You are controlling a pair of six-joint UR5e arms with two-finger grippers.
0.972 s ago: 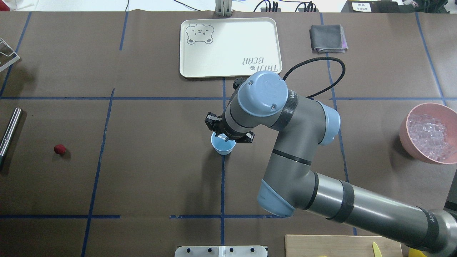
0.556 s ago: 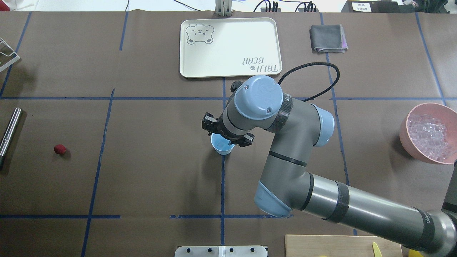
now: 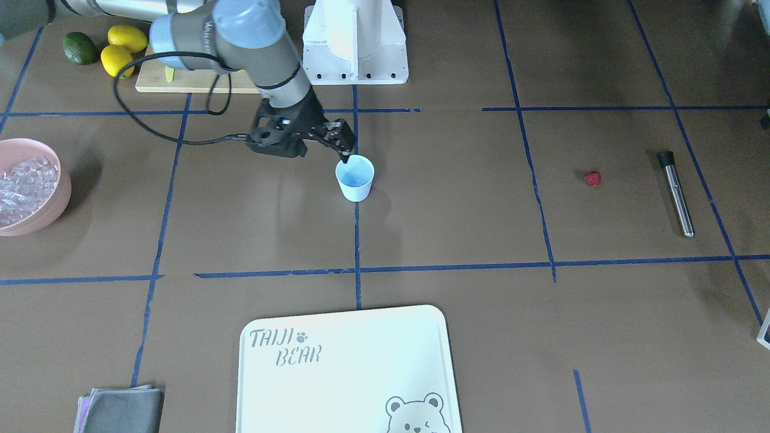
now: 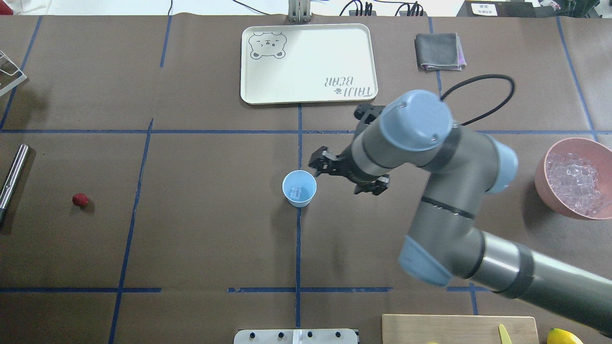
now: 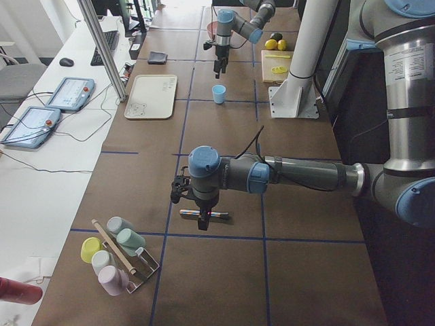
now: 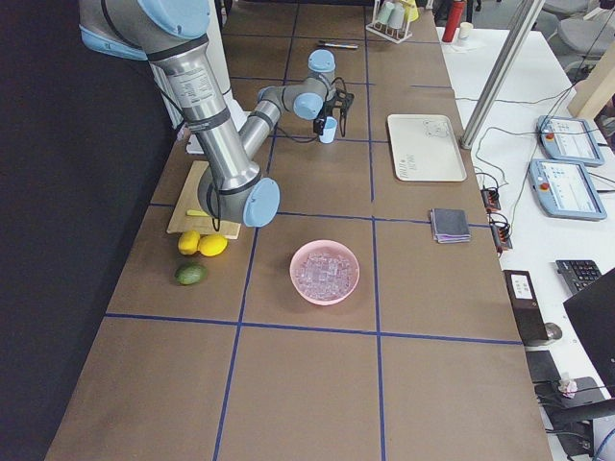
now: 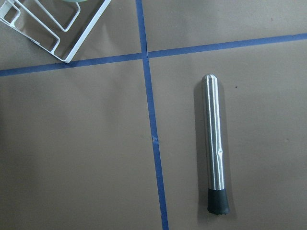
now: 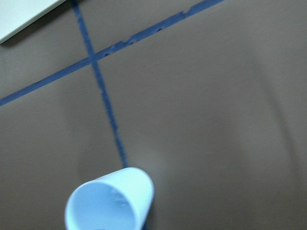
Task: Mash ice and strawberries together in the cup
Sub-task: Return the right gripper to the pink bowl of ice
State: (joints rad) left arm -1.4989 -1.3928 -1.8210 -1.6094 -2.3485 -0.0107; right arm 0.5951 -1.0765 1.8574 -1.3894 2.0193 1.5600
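The small white cup (image 4: 299,188) with a bluish inside stands upright at the table's middle; it also shows in the front view (image 3: 355,176) and the right wrist view (image 8: 109,201). One clear ice cube (image 4: 296,192) lies in it. More ice fills the pink bowl (image 4: 542,179) at the far right. The red strawberry (image 4: 80,199) lies alone at the left. My right gripper (image 4: 344,177) is open and empty, just right of the cup. My left gripper (image 5: 200,221) hangs over a steel muddler (image 7: 214,143); it is open.
A cream bear tray (image 4: 308,62) and a folded grey cloth (image 4: 439,51) lie at the far side. A cutting board (image 3: 180,81) with lemons and an avocado is near the robot's base. A wire rack of cups (image 5: 119,255) stands at the left end.
My right gripper has moved from over the cup to the right, clear of it. An ice cube now shows in the cup. The strawberry and muddler have not moved.
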